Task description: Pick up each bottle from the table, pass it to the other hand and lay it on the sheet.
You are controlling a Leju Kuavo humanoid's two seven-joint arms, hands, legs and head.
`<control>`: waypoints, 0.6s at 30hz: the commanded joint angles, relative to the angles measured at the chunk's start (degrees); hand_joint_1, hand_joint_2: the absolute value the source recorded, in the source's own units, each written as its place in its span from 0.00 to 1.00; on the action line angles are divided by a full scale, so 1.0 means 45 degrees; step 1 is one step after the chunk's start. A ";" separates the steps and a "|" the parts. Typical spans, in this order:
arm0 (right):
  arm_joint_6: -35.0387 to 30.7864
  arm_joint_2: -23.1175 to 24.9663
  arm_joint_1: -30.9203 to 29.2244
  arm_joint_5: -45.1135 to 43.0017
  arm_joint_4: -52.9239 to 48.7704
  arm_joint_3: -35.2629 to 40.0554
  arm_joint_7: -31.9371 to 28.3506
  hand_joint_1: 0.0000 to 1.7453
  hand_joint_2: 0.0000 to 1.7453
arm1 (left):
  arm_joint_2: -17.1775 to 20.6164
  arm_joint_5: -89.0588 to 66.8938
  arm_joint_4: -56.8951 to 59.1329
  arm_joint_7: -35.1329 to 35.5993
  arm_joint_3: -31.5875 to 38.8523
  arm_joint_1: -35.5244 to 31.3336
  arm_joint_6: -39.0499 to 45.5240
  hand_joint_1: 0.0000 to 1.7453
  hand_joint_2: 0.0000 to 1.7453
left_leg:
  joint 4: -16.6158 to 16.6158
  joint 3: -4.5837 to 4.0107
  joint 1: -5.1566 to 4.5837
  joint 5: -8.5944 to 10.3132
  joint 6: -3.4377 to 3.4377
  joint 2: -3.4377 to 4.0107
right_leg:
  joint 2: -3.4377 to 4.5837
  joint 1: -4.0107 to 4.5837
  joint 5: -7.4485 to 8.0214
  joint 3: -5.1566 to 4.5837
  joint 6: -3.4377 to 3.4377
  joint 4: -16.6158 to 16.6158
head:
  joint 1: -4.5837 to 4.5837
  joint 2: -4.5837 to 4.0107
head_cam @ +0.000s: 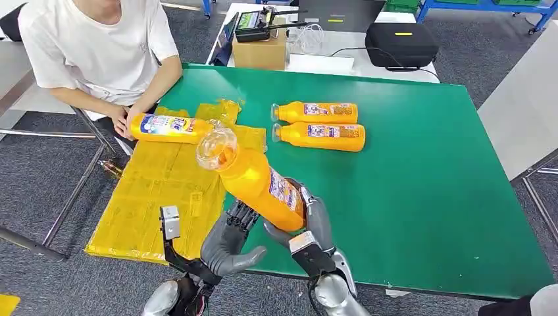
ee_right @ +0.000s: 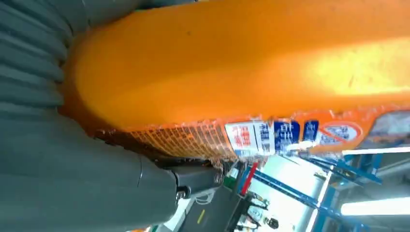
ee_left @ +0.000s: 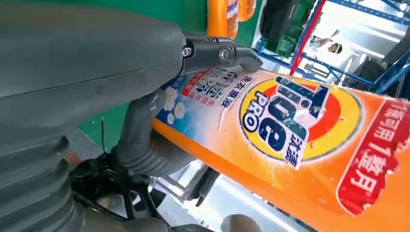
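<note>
Held bottle: an orange bottle (head_cam: 258, 183) with a clear cap is up off the green table (head_cam: 428, 197), tilted, cap toward the yellow sheet (head_cam: 158, 191).
Right hand: the right hand (head_cam: 309, 220) is clamped around the bottle's lower end.
Left hand: the left hand (head_cam: 230, 240) has its fingers against the bottle's underside, thumb spread out; whether it truly grips cannot be told.
Label: in the left wrist view the bottle's label (ee_left: 290, 121) reads "PRO" beside big blue letters on a yellow and red disc, with Chinese writing around it; the right wrist view shows fine print too small to read.
Sheet: one bottle (head_cam: 170, 128) lies on its far end, by a seated person's hand (head_cam: 122, 120).
Table: two bottles (head_cam: 317, 125) lie side by side, touching, near the far edge.
Room: bare green runs wide to the right and near edges.
Behind: a cardboard box (head_cam: 260, 51) and a black case (head_cam: 401, 43) sit on a white table.
</note>
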 commanded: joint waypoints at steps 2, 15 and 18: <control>0.0047 -0.0059 -0.0594 0.0190 0.1341 0.0936 0.0418 1.00 1.00 | -0.0002 -0.3074 0.0396 -0.1448 0.0048 -0.0647 0.2897 0.00 1.00 | -0.0033 0.0029 -0.0004 0.0005 0.0044 -0.0014 | -0.0006 0.0010 0.0002 0.0028 -0.0060 -0.0029 | 0.0005 0.0000; 0.0718 -0.0015 -0.0609 0.0303 0.1797 0.2269 0.0939 1.00 1.00 | -0.0557 -0.2232 -0.0776 -0.2048 0.0434 -0.0223 0.3371 0.00 1.00 | -0.0032 0.0026 -0.0003 0.0000 0.0043 -0.0004 | 0.0005 0.0009 0.0001 0.0022 -0.0055 -0.0028 | 0.0005 0.0000; 0.0893 0.0050 -0.0743 0.0273 0.2149 0.2549 0.0905 1.00 1.00 | -0.0595 -0.1026 -0.0789 -0.1842 0.0412 -0.0174 0.2508 0.00 1.00 | -0.0020 0.0021 -0.0002 -0.0003 0.0027 0.0004 | 0.0010 0.0007 0.0000 0.0013 -0.0037 -0.0016 | 0.0005 0.0000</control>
